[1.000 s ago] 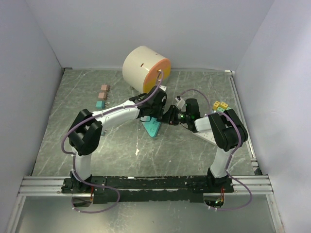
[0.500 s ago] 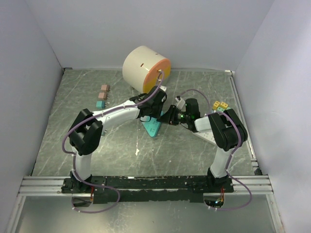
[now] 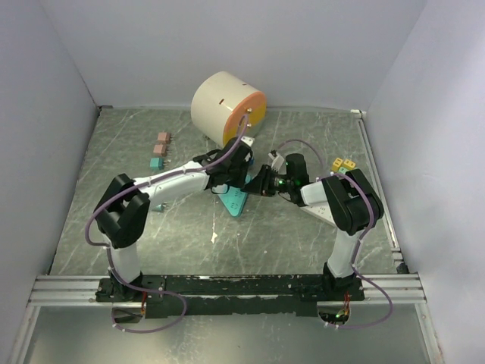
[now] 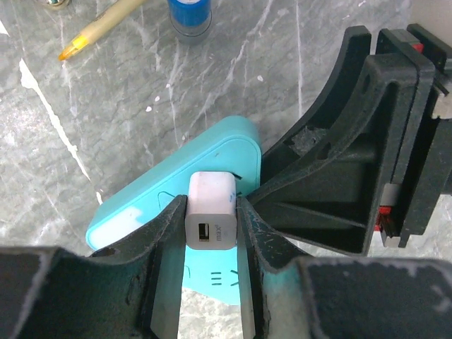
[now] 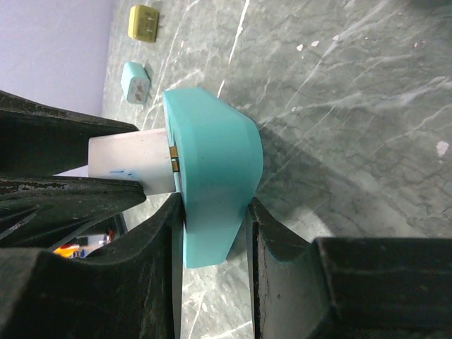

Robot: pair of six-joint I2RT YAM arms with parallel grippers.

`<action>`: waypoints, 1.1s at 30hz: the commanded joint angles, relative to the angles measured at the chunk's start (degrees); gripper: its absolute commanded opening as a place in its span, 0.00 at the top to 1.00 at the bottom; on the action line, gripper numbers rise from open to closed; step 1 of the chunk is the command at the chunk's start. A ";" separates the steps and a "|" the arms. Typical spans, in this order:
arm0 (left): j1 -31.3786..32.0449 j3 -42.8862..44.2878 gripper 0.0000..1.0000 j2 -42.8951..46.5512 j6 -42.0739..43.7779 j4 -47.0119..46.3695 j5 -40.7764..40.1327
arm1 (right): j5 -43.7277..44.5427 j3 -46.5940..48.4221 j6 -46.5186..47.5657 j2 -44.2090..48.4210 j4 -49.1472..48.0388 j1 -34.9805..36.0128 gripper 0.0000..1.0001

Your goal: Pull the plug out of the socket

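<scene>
The left arm [image 3: 170,182] stretches far forward and low, the right arm [image 3: 337,199] bends in toward it, and they meet tip to tip, the left end effector [image 4: 210,233] pinched tight on the plug [image 4: 210,201] and the right end effector [image 5: 212,226] pinched tight on the socket [image 5: 212,159].

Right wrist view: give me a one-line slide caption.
Right gripper jaws clamp the teal socket while left gripper jaws pinch the white plug, a sliver of metal prong showing.
</scene>
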State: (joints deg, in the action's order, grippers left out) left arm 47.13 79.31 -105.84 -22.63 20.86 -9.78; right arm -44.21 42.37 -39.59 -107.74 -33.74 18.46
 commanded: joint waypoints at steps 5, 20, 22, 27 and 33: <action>2.96 0.12 0.93 9.57 0.21 -2.64 3.18 | 11.37 -1.68 6.49 -5.50 9.71 -0.59 1.00; -12.79 -14.23 0.93 20.39 -6.83 -0.10 19.71 | 11.03 -1.50 6.49 -5.57 10.24 -0.57 1.00; -18.44 -18.73 0.93 23.23 -8.87 -1.36 25.47 | 10.80 -1.69 6.43 -5.41 10.01 -0.53 1.00; -29.46 -27.09 0.93 28.03 -12.04 0.90 37.15 | 10.57 -1.75 6.29 -5.29 9.92 -0.53 1.00; -37.28 -29.95 0.93 32.10 -15.73 19.82 30.71 | 10.28 -1.76 6.20 -5.13 9.83 -0.50 1.00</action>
State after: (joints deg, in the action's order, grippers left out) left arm 13.26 50.85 -76.90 -34.70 27.27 20.73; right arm -42.02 42.74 -38.26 -110.04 -32.56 17.80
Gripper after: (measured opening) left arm 0.388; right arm 0.204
